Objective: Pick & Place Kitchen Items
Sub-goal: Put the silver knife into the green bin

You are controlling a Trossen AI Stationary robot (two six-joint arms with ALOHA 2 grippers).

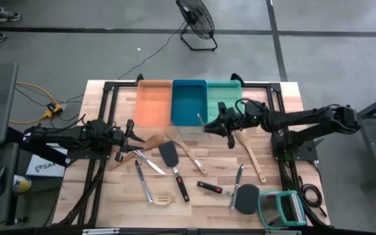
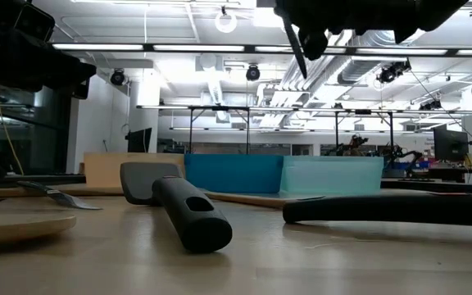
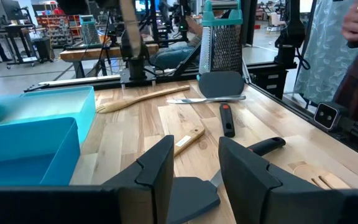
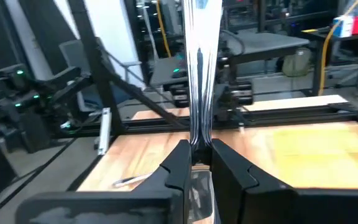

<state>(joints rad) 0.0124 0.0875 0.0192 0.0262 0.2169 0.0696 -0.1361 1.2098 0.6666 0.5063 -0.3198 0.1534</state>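
right fingers (image 4: 194, 163) clamp silver cutlery (image 4: 199, 81), tip cut off | left fingers (image 3: 194, 168) parted, empty, above surface (image 3: 272, 118) | black spatula (image 3: 191, 196) partly hidden

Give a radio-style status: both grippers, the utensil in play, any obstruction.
Right gripper shut on silver cutlery piece, raised by the blue tray. Left gripper open, empty, well above the table's left side. Nothing blocking the trays.

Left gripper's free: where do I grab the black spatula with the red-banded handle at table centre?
Take the black spatula with the red-banded handle mid-handle from straight above, fingers across it: it lies flat, blade toward the trays, and the handle is narrow and clear of the neighbouring utensils.
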